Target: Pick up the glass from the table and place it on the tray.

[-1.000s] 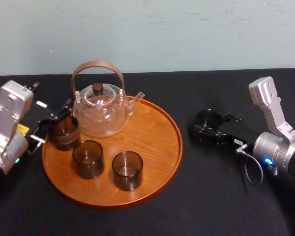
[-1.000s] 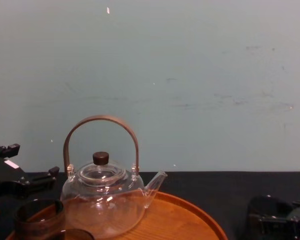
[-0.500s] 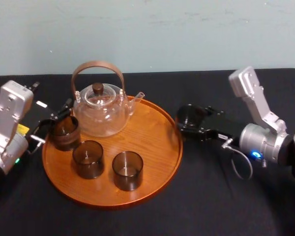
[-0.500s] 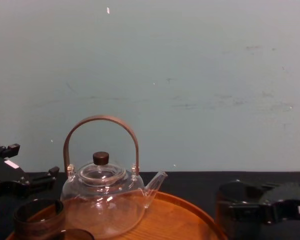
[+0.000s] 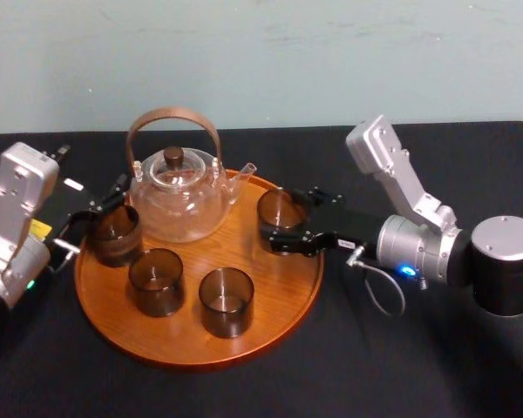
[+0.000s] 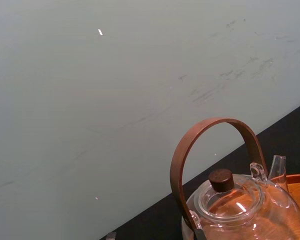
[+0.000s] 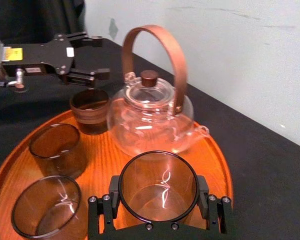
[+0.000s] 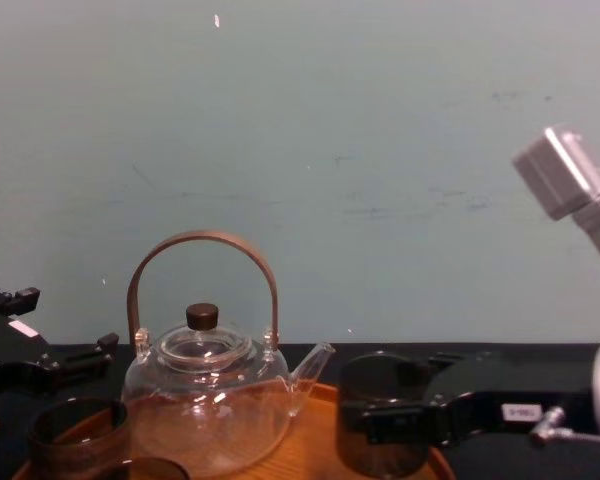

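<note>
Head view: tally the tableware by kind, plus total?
Smoky-brown glasses: 4 (held glass in the right gripper; three standing glasses)
Glass teapot: 1
Wooden tray: 1
Total: 6

right gripper (image 5: 284,225): comes in from the bare table off the tray's (image 5: 275,287) right edge, now over its right part.
glass (image 5: 280,210): carried along in the jaws, now near the teapot (image 5: 179,196) spout.
</note>
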Controlling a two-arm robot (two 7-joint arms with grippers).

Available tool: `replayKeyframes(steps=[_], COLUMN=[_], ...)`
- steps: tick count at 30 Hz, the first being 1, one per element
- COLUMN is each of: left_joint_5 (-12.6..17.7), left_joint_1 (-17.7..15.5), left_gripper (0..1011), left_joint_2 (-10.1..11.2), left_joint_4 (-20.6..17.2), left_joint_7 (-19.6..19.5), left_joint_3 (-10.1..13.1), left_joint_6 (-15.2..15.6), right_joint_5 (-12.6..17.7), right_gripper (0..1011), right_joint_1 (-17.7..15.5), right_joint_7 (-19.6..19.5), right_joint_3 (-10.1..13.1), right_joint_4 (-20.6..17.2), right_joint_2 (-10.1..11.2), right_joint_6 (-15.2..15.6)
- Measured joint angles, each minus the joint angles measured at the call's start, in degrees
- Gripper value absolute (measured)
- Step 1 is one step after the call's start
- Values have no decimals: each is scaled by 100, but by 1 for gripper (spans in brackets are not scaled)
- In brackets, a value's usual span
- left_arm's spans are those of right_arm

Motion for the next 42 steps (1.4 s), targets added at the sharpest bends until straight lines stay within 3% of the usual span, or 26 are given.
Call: replayKeyframes(steps=[14,30,42], left_joint_5=[0,0,0], left_joint_1=[0,0,0], left_gripper=[1001,1001,1001], left_joint_2=[0,0,0], left_joint_4=[0,0,0], left_joint_7=[0,0,0], left_joint_3=[0,0,0], left_joint_6=[0,0,0], right_joint_5=[-72,-57,-52], right_gripper=[904,904,904], right_joint_1=[222,303,304], right_joint_7=[189,211,195], right_joint_3=[-358,-427,-426], right_joint_4=[416,853,869], right_joint_2=[-234,-386,-400], right_joint_6=[-327,-466,-466])
